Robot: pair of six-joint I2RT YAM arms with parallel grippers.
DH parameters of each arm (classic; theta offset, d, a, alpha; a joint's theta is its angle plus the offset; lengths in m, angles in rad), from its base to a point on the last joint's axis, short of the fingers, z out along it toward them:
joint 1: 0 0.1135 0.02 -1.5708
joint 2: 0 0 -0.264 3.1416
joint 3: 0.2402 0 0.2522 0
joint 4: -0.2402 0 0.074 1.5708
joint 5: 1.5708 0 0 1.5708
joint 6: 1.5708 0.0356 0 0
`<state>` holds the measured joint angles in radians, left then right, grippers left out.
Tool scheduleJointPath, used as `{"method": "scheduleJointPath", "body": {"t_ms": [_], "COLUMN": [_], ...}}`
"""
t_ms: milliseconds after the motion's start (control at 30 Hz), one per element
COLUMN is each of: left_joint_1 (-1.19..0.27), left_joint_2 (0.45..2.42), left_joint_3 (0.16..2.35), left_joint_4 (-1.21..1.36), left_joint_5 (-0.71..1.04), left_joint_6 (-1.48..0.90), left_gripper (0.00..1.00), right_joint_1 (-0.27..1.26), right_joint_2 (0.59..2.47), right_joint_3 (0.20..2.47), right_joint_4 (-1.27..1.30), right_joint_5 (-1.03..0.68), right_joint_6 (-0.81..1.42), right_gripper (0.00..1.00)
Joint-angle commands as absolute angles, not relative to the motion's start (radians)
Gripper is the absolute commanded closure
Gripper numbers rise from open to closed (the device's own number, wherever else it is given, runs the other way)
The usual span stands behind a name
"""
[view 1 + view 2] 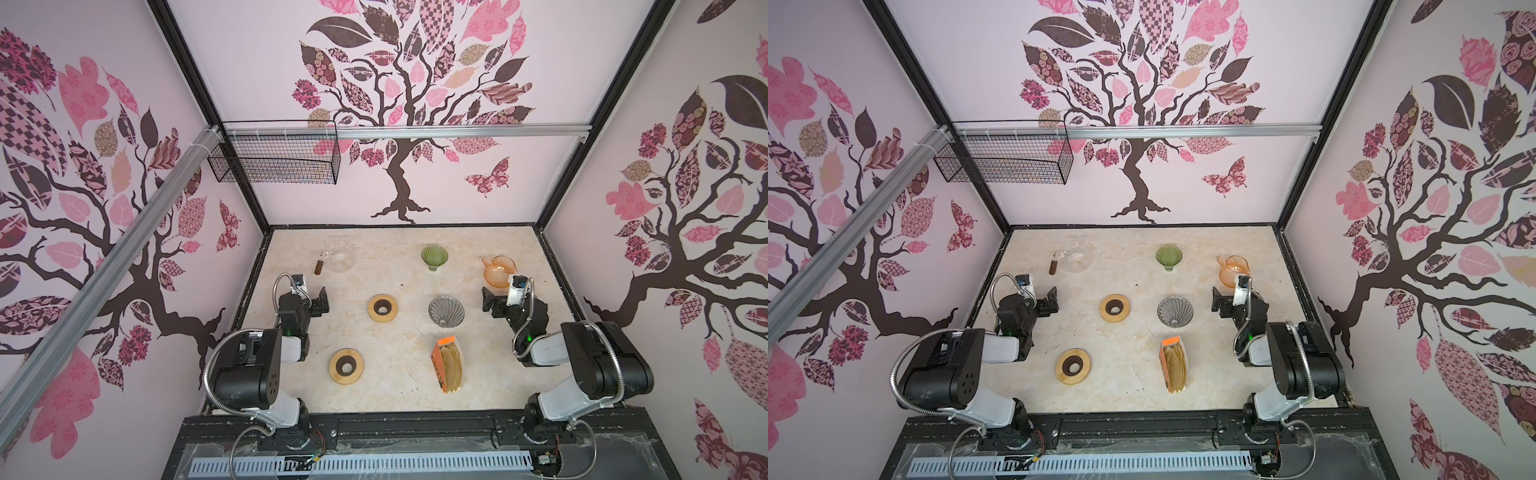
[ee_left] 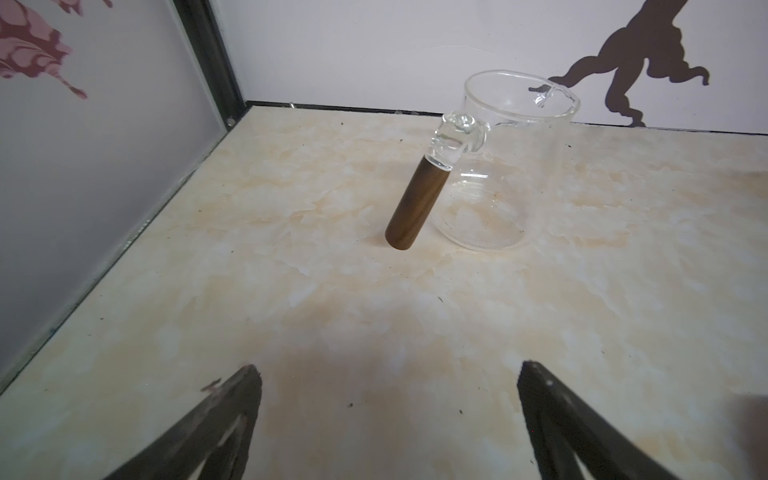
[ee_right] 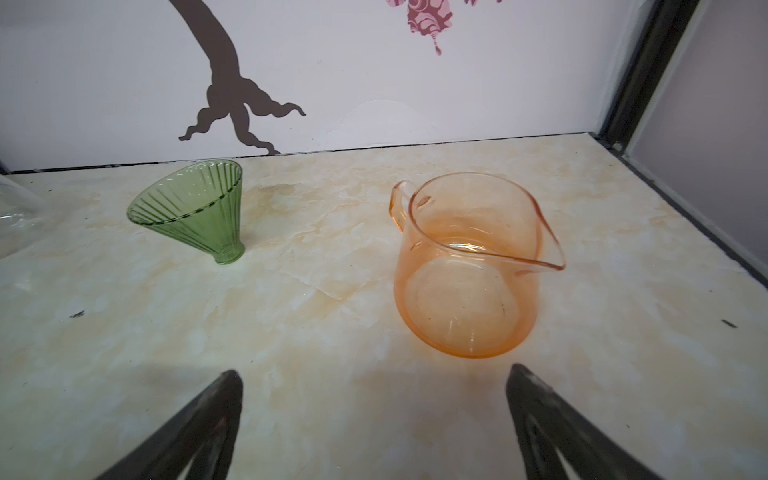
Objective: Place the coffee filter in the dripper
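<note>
Your right gripper [image 1: 487, 300] is spread wide and holds nothing; the left gripper [image 1: 323, 300] is the same. The tan paper coffee filters [image 1: 451, 362] stand in an orange carton [image 1: 437, 361], back toward the right arm's base, inward of its fingertips and well apart. The grey ribbed glass dripper [image 1: 446, 311] sits between both grippers, nearer the right. The green ribbed glass dripper [image 3: 195, 212] is ahead of it.
</note>
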<state>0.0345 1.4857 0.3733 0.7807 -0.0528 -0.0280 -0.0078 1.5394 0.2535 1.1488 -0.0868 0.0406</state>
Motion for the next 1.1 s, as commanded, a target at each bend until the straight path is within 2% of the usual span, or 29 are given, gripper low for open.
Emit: {"method": "scheduleJointPath", "body": {"t_ms": [0,100,200,300,367,467,633,767,867,1067], "left_joint_1": [-0.042,-0.061,-0.063,-0.063,-0.063,-0.06,-0.003,0.105,0.112,0.12], "left_joint_2": [1.355,1.23,1.191,1.153,1.099,1.003,0.874,0.826,0.826,0.841], "left_joint_3": [0.474,0.525,0.669,0.78,0.79,0.788,0.826,0.864,0.909,0.91], "left_joint_4": [0.606,0.47,0.18,-0.039,-0.078,-0.132,-0.299,-0.429,-0.59,-0.599], "left_joint_5": [-0.241,-0.344,-0.379,-0.301,-0.222,-0.142,-0.08,0.031,-0.011,0.168], "left_joint_6": [-0.005,-0.213,-0.442,-0.554,-0.612,-0.713,-0.784,-0.788,-0.801,-0.71], "left_gripper": [0.02,0.02,0.02,0.02,0.02,0.02,0.02,0.02,0.02,0.02], "right_joint_1": [-0.005,-0.005,-0.005,-0.005,-0.006,-0.016,-0.031,-0.031,-0.031,0.013], "right_joint_2": [1.367,1.248,1.182,1.144,1.136,1.137,1.159,1.093,1.046,1.037], "right_joint_3": [0.336,0.472,0.538,0.641,0.692,0.731,0.788,0.722,0.748,0.799], "right_joint_4": [0.888,0.613,0.531,0.341,0.3,0.227,0.243,0.326,0.257,0.163], "right_joint_5": [0.053,0.015,0.007,0.034,-0.036,-0.041,-0.233,-0.215,-0.251,-0.393], "right_joint_6": [0.095,0.157,0.325,0.511,0.55,0.745,0.807,0.845,0.836,0.797], "right_gripper": [0.0,0.0,0.0,0.0,0.0,0.0,0.0,0.0,0.0,0.0]}}
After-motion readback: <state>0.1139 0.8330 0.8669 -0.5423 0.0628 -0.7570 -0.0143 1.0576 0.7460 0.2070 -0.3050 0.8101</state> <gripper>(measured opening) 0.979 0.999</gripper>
